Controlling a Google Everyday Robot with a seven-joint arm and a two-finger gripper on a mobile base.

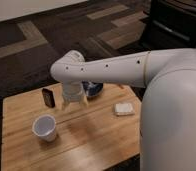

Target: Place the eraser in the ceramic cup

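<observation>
Black eraser [48,96] stands ungrasped well below the open, empty gripper [74,104]; ceramic cup [45,127] near it, unfilled, so pick and place both remain.

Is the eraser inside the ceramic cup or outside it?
Outside. The eraser stands upright on the table, apart from the ceramic cup, which looks empty. The gripper hangs high above the table.
</observation>
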